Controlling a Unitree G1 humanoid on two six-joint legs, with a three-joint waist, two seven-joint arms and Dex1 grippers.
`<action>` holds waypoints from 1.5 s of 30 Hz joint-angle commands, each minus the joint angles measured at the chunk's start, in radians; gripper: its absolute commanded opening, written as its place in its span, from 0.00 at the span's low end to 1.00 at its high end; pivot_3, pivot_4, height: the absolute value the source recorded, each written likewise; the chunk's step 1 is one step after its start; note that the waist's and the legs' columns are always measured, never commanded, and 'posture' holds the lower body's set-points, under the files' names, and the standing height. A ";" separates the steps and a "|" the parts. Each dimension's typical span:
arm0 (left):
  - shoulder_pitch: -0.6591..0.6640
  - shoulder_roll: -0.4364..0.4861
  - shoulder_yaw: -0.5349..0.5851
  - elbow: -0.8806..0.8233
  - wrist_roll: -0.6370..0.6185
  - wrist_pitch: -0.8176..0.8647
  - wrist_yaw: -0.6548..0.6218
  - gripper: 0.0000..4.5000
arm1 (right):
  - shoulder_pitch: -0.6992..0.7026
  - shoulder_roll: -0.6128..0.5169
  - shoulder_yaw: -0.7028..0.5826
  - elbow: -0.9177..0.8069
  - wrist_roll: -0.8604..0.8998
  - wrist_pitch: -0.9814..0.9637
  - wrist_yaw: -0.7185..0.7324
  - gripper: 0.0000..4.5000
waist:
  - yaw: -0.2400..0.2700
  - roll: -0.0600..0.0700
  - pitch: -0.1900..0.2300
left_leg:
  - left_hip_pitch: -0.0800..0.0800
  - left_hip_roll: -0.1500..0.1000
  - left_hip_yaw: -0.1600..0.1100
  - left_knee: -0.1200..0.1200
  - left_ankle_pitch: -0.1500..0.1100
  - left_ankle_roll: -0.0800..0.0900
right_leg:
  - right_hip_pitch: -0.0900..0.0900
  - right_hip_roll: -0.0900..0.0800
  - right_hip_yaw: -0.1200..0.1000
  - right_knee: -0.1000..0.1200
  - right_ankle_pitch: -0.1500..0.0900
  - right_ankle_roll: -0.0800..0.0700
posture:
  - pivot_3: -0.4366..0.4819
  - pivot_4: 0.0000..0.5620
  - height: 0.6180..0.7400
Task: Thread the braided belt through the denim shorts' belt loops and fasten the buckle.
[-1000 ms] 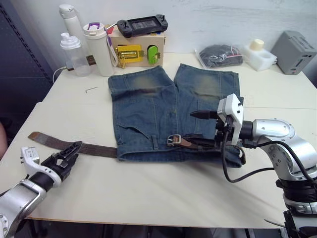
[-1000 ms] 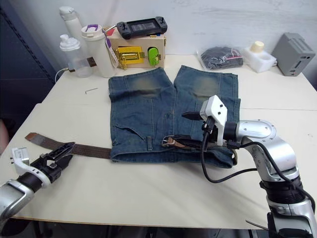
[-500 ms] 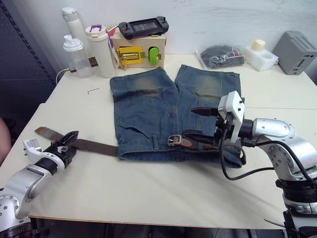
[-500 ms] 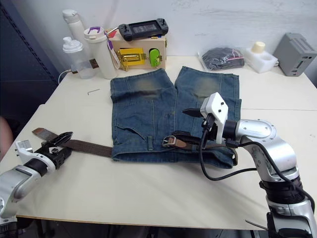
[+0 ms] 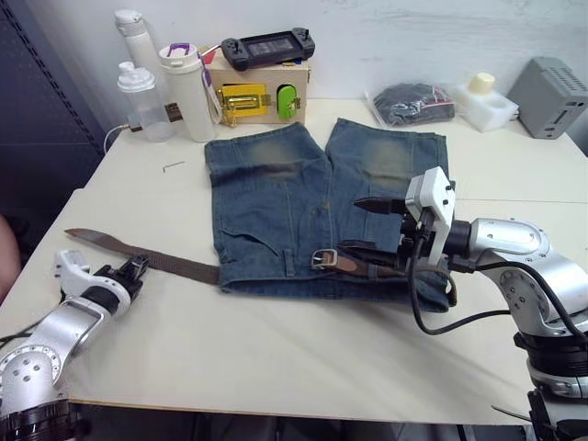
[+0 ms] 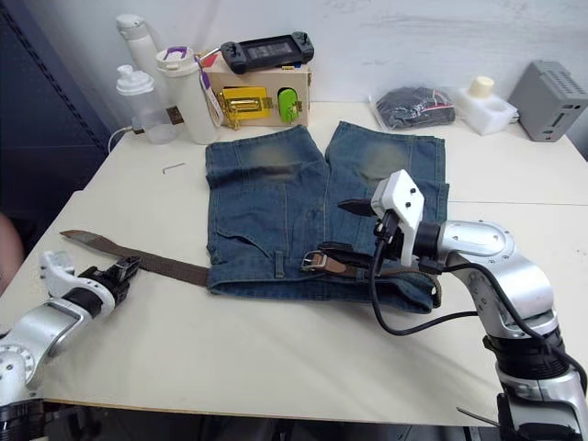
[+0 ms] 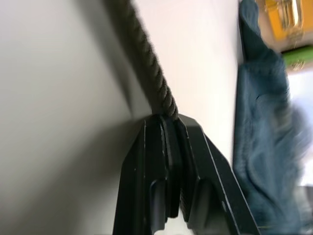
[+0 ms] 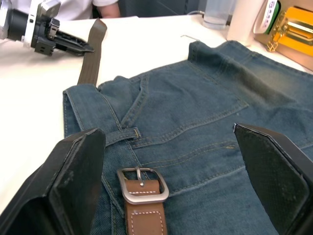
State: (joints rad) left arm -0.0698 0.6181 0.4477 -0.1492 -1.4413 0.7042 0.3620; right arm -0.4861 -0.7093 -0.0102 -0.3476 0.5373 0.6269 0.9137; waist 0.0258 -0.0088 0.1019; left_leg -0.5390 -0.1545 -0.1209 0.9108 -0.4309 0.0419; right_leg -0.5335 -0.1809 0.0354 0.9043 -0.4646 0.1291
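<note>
Your left tool (image 5: 135,267) clamps the belt (image 5: 175,265) at lower left of the table (image 5: 276,349); your right tool (image 5: 367,227) gapes wide over the buckle (image 5: 322,259) on the shorts (image 5: 276,211).

left hand (image 5: 131,270): was hovering open near the belt a second ago, now it's slid in and clamped edge-on onto the braided belt (image 5: 156,260)
belt tail: free end (image 5: 81,235) is still near the bench's left edge, strap still looks fairly straight
right hand (image 5: 366,227): barely lifted, fingers still spread wide over the buckle (image 5: 322,259)
</note>
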 commanded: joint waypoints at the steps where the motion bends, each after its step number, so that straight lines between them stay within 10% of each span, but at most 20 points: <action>1: -0.063 0.104 -0.136 -0.244 0.326 -0.081 -0.147 0.02 | -0.012 -0.012 -0.027 -0.050 -0.019 -0.043 -0.017 1.00 | -0.002 -0.001 0.001 | -0.001 0.000 -0.001 0.000 0.000 0.000 | 0.000 0.001 0.000 -0.001 0.000 0.000 | 0.48 0.27 0.22; 8: -0.067 0.377 -0.610 -0.415 1.160 -0.352 -0.406 0.02 | 0.008 0.029 0.081 -0.081 -0.194 -0.211 -0.080 1.00 | -0.026 0.001 0.004 | -0.001 0.000 0.005 -0.005 0.000 0.001 | 0.000 -0.001 0.000 -0.007 0.002 0.003 | 0.48 0.27 0.22; 13: -0.053 0.371 -0.688 -0.333 1.408 -0.450 -0.497 0.02 | 0.042 0.022 0.226 -0.021 -0.495 -0.506 -0.137 1.00 | -0.029 0.001 0.009 | -0.001 0.001 0.006 -0.006 0.000 0.001 | -0.005 -0.001 -0.002 -0.005 0.002 0.003 | 0.48 0.27 0.22; 28: 0.057 0.424 -0.694 -0.233 1.847 -0.690 -0.698 0.02 | 0.029 0.109 0.335 0.112 -0.856 -0.761 -0.303 1.00 | -0.031 -0.001 0.010 | -0.006 0.001 0.009 -0.005 0.001 0.000 | -0.015 -0.001 -0.002 0.005 0.002 0.003 | 0.48 0.27 0.22; 45: 0.039 0.267 -0.570 -0.192 1.917 -0.672 -0.744 0.02 | 0.048 0.104 0.306 0.113 -0.904 -0.782 -0.302 1.00 | -0.030 -0.001 0.010 | -0.006 0.002 0.010 -0.002 0.001 0.000 | -0.018 -0.002 -0.003 0.014 0.002 0.003 | 0.48 0.27 0.22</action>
State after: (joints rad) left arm -0.0411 0.8831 -0.1529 -0.3780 0.4513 0.0012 -0.3669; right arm -0.4414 -0.5992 0.3434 -0.2239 -0.3637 -0.1723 0.6208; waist -0.0038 -0.0098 0.1119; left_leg -0.5446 -0.1529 -0.1113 0.9088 -0.4302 0.0415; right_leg -0.5515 -0.1828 0.0330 0.9189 -0.4627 0.1326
